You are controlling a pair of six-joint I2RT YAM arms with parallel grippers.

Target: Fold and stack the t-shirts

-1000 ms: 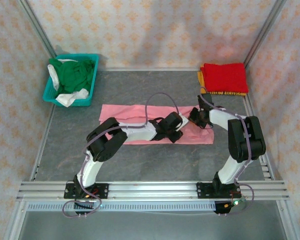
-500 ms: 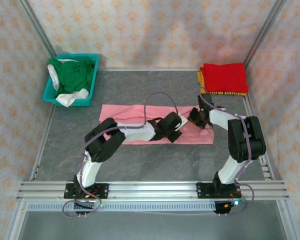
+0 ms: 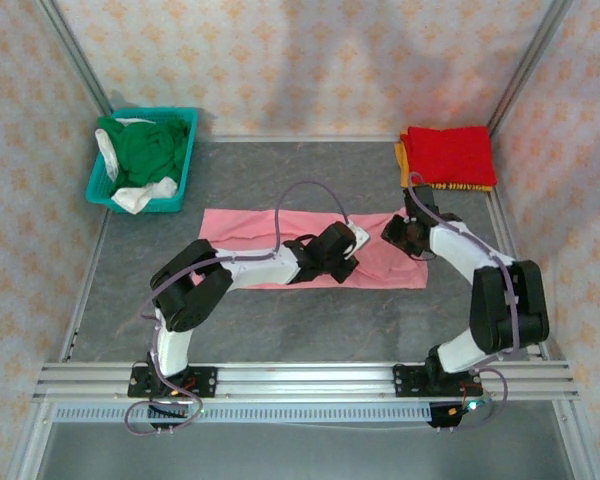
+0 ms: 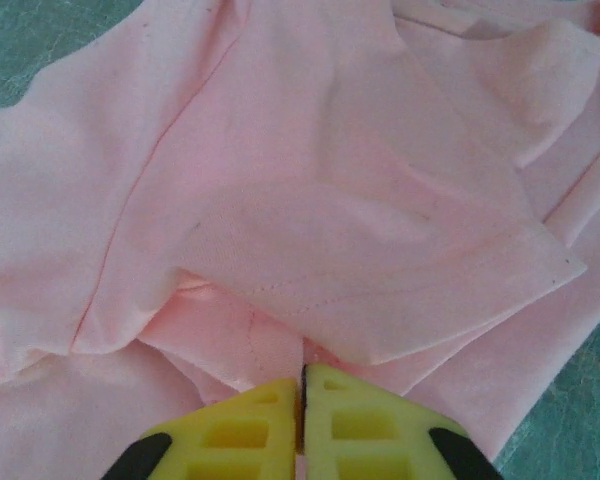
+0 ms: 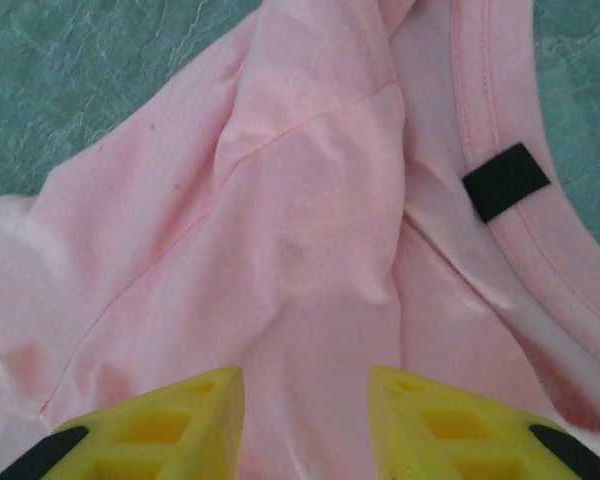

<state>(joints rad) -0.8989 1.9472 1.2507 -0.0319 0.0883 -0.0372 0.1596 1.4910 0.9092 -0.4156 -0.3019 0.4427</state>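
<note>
The left pincer has its yellow fingers pressed together on a raised fold of the pink t-shirt. The cloth runs straight into the seam between the tips. Just ahead of that pincer lies a stitched sleeve hem, angled off to its right, and creased pink cloth spreads out on both sides. The right pincer is spread, its two fingers apart with loose pink cloth beneath the gap; whether it touches the cloth I cannot tell. Ahead of it and to its right runs the shirt's ribbed collar, with a small black tag on it. From above, the pink t-shirt lies stretched out as a long strip across the middle of the grey desk. Both pincers are near each other over its right end, the left one just to the left of the right one. Beyond the right pincer, at the far right corner, a folded red t-shirt sits on top of an orange-yellow one. Far off to the left of the left pincer, at the far left corner, stands a teal basket. It holds a crumpled dark green t-shirt, and a white t-shirt hangs over its near edge.
</note>
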